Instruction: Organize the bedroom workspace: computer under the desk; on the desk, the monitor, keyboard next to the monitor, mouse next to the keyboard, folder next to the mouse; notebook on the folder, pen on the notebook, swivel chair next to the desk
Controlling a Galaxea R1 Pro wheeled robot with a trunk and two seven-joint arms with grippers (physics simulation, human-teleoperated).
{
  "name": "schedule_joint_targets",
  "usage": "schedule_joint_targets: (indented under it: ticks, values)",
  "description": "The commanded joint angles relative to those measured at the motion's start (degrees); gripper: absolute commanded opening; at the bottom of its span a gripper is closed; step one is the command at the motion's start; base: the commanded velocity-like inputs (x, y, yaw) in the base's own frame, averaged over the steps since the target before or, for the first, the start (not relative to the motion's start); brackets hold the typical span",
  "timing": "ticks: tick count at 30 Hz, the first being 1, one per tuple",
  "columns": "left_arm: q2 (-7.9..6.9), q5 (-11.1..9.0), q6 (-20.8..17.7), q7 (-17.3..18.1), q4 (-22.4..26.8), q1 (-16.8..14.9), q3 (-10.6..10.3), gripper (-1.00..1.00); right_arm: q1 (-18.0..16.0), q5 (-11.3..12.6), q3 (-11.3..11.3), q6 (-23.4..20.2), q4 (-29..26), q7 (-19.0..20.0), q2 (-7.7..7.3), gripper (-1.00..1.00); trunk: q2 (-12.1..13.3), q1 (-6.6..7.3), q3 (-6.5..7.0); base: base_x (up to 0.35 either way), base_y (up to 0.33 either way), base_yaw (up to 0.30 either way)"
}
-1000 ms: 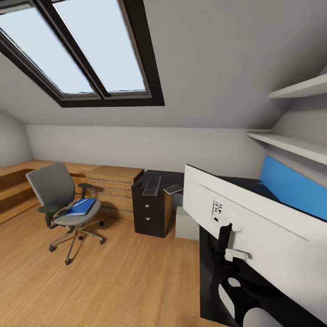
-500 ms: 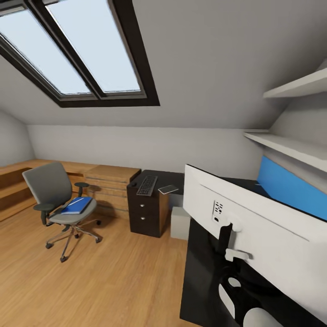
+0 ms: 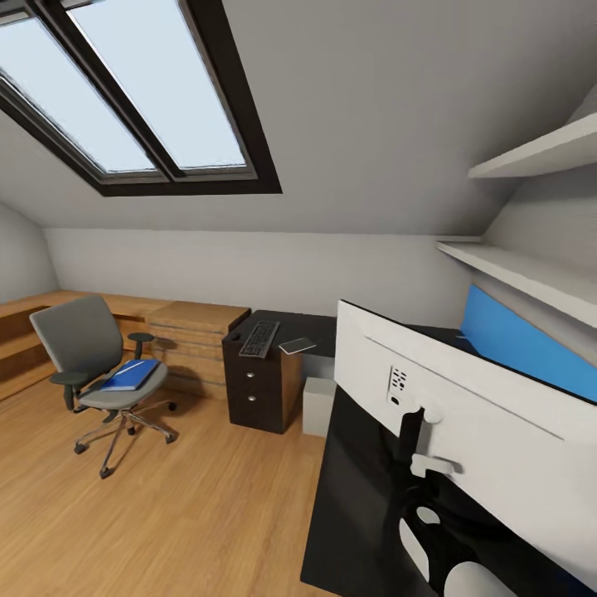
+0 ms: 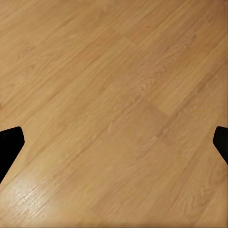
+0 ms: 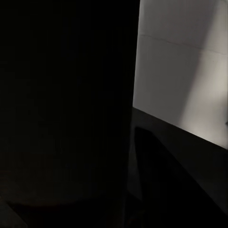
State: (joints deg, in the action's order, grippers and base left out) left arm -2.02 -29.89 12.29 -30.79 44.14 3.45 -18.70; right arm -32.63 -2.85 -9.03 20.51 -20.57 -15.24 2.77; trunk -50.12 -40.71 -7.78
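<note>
Attic bedroom, wooden floor (image 3: 207, 506): monitor (image 3: 464, 414) in my right claw; folder (image 3: 128, 375) on swivel chair (image 3: 95, 369); my left claw (image 4: 114, 142) spread.

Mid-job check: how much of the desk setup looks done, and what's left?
Looks done: keyboard and notebook sit on the desk; computer stands beneath it. In hand: the monitor, in the right gripper; left gripper hangs open over bare floor. Left: folder lies on the swivel chair, away from the desk.
</note>
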Motion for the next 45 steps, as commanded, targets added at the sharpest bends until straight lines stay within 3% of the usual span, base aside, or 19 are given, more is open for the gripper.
schedule_joint_targets:
  ticks: [1, 28, 45]
  values:
    - [-0.09, -0.6, 0.4, -0.3, 0.1, 0.0, -0.4, 1.00, -0.1, -0.6, -0.1, 0.2, -0.1, -0.1, 0.05, -1.00, -0.1, -0.01, -0.06, 0.000, -0.019, 0.000]
    - [-0.09, -0.6, 0.4, -0.4, 0.1, 0.0, -0.4, 1.00, -0.1, -0.8, 0.1, -0.1, -0.1, 0.1, 0.05, -1.00, -0.1, -0.01, -0.06, 0.004, -0.006, 0.000]
    - [-0.11, -0.7, 0.4, -0.4, 0.0, 0.0, -0.4, 1.00, -0.1, -0.8, 0.1, 0.0, 0.6, 0.1, 0.05, -1.00, -0.1, -0.01, -0.06, 0.113, -0.080, 0.000]
